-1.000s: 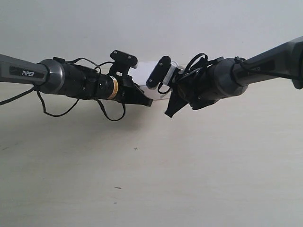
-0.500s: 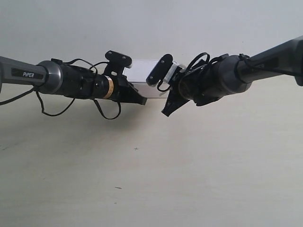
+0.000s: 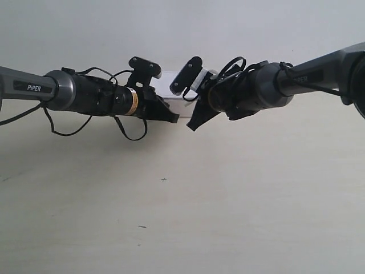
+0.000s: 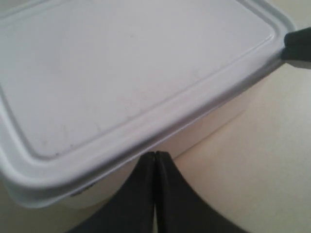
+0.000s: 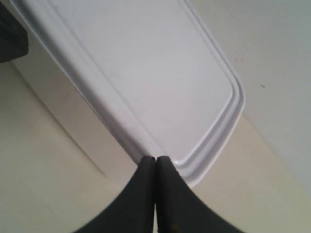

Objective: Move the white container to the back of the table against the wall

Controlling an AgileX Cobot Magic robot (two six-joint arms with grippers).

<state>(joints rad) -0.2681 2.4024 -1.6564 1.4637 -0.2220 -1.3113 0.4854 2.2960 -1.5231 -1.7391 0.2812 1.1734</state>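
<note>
item: container (image 3: 171, 90), white, lidded, flat on the bench (image 3: 228, 217). it sits at the far edge, close to the wall (image 3: 228, 34); the exterior view hides whether it touches, and the right wrist view shows a thin strip of bench between its lid corner and the wall.

left pincer (image 4: 154, 167): shut, fingers pressed together, holding nothing. the closed tip rests against the container's near side just under the lid rim, likely used as a pusher, not a clamp.

right pincer (image 5: 155, 170): shut likewise, empty, tip set against the lid rim at a corner. its dark tip also shows at the edge of the left wrist view.

arrangement: the two arms come in from opposite sides in the exterior view and meet at the container's near face, so both bear on it toward the wall and keep it square.

status: judged nearly done; a short further push may be needed to seat it.
</note>
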